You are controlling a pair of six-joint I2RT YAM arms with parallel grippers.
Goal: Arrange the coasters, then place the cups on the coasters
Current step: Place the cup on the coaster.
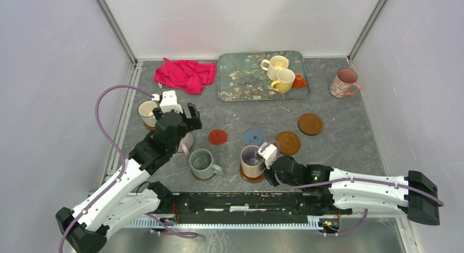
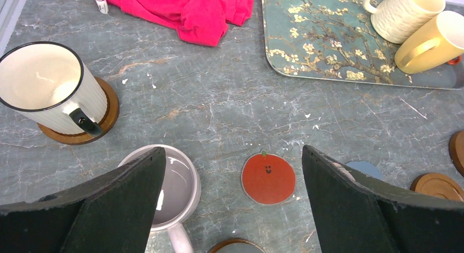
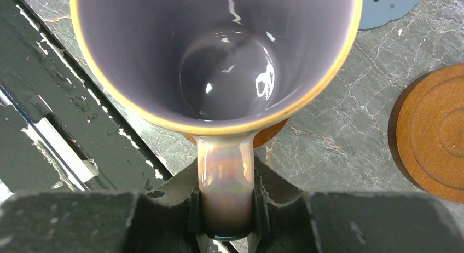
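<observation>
Top: the right gripper [image 1: 266, 156] clamps the handle of the mauve mug [image 1: 250, 161], which is on an amber coaster [image 1: 251, 178]. The left gripper [image 1: 179, 119] gapes.
Left wrist: spread fingers [image 2: 126, 203] frame a red coaster [image 2: 268, 178].
Right wrist: fingers [image 3: 164, 220] pinch the handle [image 3: 225, 176].

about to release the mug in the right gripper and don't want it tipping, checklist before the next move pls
1. right gripper clamped on mauve mug handle: ok
2. amber coaster under the mug: ok
3. mug base seated on coaster: cannot tell
4. mug upright: ok
5. left gripper open, well clear of it: ok
6. red coaster bare for next cup: ok
</observation>
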